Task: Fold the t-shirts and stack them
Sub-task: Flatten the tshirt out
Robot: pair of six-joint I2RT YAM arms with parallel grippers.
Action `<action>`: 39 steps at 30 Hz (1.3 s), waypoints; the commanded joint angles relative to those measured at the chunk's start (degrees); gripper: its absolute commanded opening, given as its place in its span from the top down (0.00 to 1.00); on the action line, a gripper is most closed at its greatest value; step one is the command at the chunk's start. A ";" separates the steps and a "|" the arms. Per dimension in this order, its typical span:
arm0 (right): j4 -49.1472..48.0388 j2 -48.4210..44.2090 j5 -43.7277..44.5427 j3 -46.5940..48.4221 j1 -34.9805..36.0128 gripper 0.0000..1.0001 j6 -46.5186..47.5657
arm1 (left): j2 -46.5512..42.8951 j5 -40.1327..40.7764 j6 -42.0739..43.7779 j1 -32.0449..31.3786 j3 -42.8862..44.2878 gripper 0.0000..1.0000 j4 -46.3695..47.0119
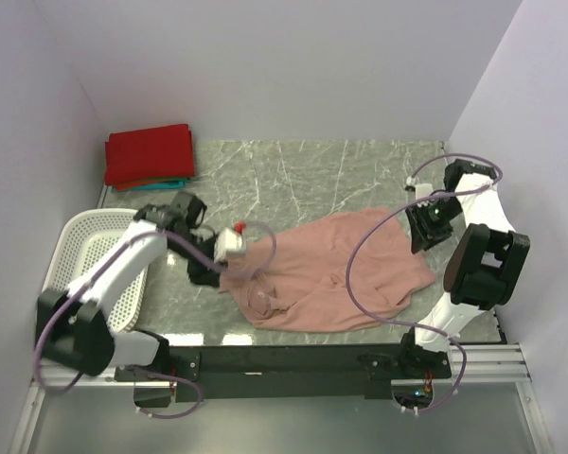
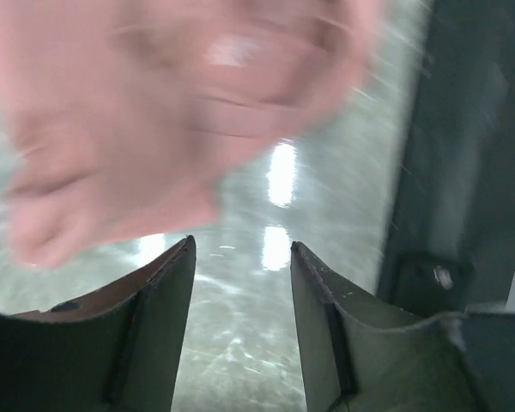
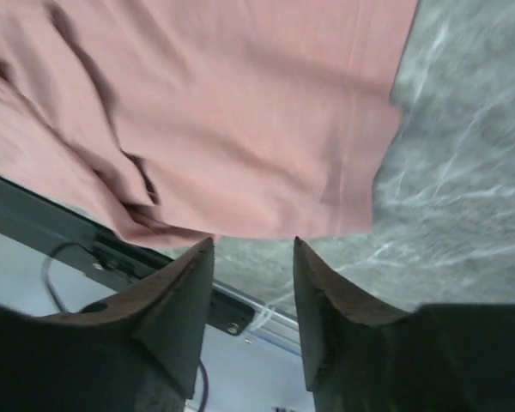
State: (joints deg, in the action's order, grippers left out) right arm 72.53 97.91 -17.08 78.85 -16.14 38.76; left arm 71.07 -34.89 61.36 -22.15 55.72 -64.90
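Dusty-pink t-shirt (image 1: 341,274) lies crumpled on the marble table (image 1: 293,170), towards its near edge. Left gripper (image 2: 240,266) is spread with nothing between its fingers; the shirt ahead of it is blurred. Right gripper (image 3: 253,257) is likewise spread and empty, near the shirt's edge. Red t-shirt (image 1: 150,154) lies folded at the far left corner, largely hiding a teal t-shirt (image 1: 170,183).

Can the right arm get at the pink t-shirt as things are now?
Probably yes. The right gripper is open, and the hem of the pink t-shirt lies just ahead of it, with nothing between them.
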 commanded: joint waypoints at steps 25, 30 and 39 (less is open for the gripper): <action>-21.21 25.66 4.78 23.90 15.35 0.31 -22.94 | 38.78 10.10 -50.20 8.70 17.65 0.57 23.07; -18.75 27.07 3.02 23.98 15.26 0.66 -21.89 | 44.15 12.22 -48.28 10.55 27.49 0.95 20.26; -15.14 18.48 0.21 23.20 12.37 1.00 -20.40 | 36.03 8.63 -39.42 11.78 41.93 0.99 17.79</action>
State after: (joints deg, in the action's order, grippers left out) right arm 55.20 123.74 -15.20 101.38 -2.09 16.82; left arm 116.11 -24.10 16.01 -10.20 96.40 -46.57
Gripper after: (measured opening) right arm 0.007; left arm 0.022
